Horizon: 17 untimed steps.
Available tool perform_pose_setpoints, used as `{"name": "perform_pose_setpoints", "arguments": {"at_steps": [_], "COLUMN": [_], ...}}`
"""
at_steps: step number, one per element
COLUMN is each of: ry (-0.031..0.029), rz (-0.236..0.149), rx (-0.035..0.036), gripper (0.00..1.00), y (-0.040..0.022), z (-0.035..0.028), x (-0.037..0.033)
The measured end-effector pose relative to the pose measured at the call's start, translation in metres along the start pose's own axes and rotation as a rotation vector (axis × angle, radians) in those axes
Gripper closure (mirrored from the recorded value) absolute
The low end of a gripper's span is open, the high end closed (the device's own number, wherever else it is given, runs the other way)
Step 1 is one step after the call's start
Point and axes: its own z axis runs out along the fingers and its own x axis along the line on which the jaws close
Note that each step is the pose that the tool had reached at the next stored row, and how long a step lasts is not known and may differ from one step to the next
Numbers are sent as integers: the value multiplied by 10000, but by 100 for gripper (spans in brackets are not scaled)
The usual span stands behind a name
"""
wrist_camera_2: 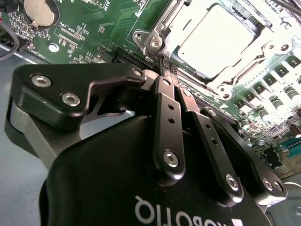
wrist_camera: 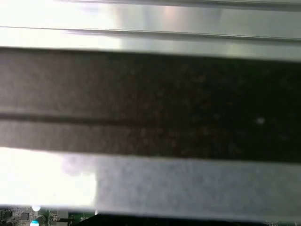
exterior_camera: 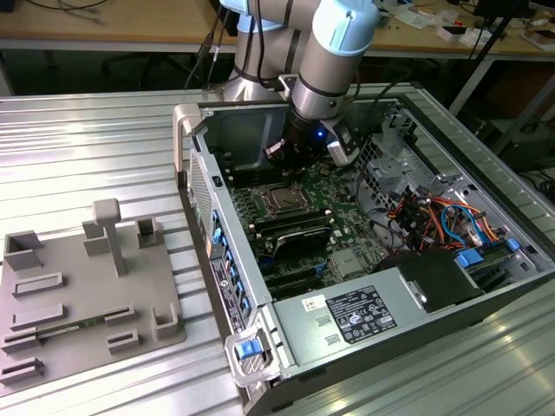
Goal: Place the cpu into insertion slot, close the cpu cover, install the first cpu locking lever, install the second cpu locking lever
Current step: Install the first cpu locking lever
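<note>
The cpu (wrist_camera_2: 214, 37), a flat square with a silver-grey top, lies in the insertion slot (exterior_camera: 282, 201) on the green board. The shiny cpu cover (wrist_camera_2: 162, 28) lies flat around it, with the chip showing through its window. In the second wrist view my gripper (wrist_camera_2: 164, 70) is shut, its two black fingers (wrist_camera_2: 168, 117) pressed together. Their tips rest against the socket's metal edge, by a corner screw. Whether they touch a locking lever I cannot tell. In the exterior view the gripper (exterior_camera: 295, 156) hangs just behind the socket, inside the open computer case.
Black memory slots (exterior_camera: 290, 234) run beside the socket. A labelled power supply (exterior_camera: 360, 312) and coloured cables (exterior_camera: 442, 217) fill the case's right. The case walls (exterior_camera: 204, 173) hem the arm in. A grey fixture plate (exterior_camera: 82, 286) lies at the exterior view's left. A coin battery (wrist_camera_2: 41, 10) sits on the board.
</note>
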Motion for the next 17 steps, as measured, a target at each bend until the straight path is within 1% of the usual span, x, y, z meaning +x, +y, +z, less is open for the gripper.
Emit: {"name": "perform_pose_setpoints", "arguments": {"at_steps": [8, 11, 12, 14, 15, 17], "ry": [2, 6, 8, 17, 19, 22], "rz": [-1, -2, 0, -3, -3, -5], "rx": [9, 69, 119, 251, 281, 304], "gripper": [89, 89, 89, 89, 89, 89], "y": [-12, -11, -11, -11, -12, -12], "z": [1, 2, 3, 2, 2, 3], "x": [-1, -3, -3, -4, -4, -5]}}
